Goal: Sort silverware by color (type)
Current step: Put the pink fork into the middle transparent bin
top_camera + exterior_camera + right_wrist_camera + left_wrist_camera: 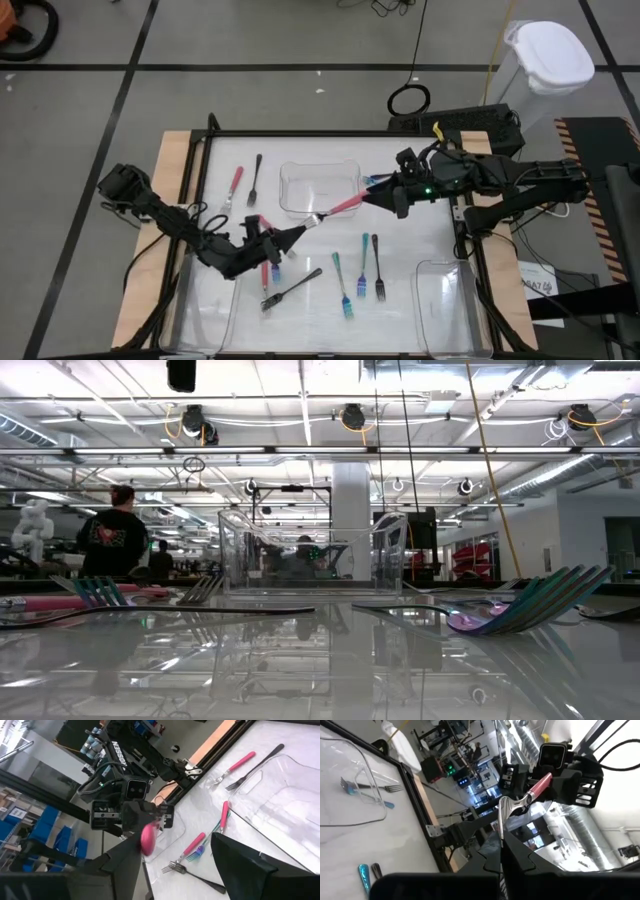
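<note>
A pink-handled fork (pixel 340 207) of the silverware hangs in the air near the table's middle, between my two grippers. My left gripper (pixel 303 230) is shut on its metal tine end. My right gripper (pixel 385 196) is open, and the pink handle's free end (pixel 148 839) lies between its fingers, close beside one finger (pixel 125 857). Other silverware lies flat on the table: a pink fork (pixel 234 185), a dark fork (pixel 256 178), two teal forks (pixel 342 285) (pixel 364 262) and dark forks (pixel 379 270) (pixel 292 290). My left gripper pinches the fork's metal tine end (pixel 500 832) between its two fingertips, coming level from the table's left. The fingers lie roughly along the fork. The fork is lifted clear of the table, and its pink handle (pixel 540 785) reaches out toward my right gripper. Whether my right gripper touches the handle, I cannot tell.
A clear tray (pixel 320 187) stands at the far middle, just beyond the held fork. Two more clear trays stand at the near right (pixel 448 305) and near left (pixel 205 320). More pink silverware (pixel 265 272) lies under my left arm.
</note>
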Controlling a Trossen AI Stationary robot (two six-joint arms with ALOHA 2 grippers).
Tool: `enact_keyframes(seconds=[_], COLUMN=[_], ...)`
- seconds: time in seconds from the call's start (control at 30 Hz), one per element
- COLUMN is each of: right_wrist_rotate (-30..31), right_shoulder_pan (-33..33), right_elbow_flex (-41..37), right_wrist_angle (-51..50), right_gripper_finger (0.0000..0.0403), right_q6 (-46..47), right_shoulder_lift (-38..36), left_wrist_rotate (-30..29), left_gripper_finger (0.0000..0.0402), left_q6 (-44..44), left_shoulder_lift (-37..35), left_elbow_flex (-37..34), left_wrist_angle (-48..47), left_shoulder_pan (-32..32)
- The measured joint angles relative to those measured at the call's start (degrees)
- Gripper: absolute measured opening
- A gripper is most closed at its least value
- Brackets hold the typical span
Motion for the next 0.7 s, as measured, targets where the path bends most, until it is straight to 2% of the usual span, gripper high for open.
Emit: enact_keyframes(seconds=[0.27,0.43,0.7], right_wrist_rotate=[-0.29,-4.07,-4.53], right_shoulder_pan=[-0.04,-0.39,-0.39], right_elbow_flex=[0.00,0.00,-0.02], right_wrist_angle=[-0.24,-2.98,-4.69], right_gripper_finger=[0.0233,0.0233,0.0228], right_q6=[0.01,1.64,1.97], right_shoulder_lift=[-0.02,0.00,0.02], left_wrist_rotate=[1.52,1.54,1.49], left_gripper_finger=[0.0000,0.0000,0.0000], left_q6=[-2.85,-2.85,-2.88], left_shoulder_lift=[0.04,0.03,0.04], left_elbow_flex=[0.00,0.00,0.00], left_wrist_angle=[-3.88,-4.00,-4.03], left_shoulder_pan=[-0.09,-0.09,-0.09])
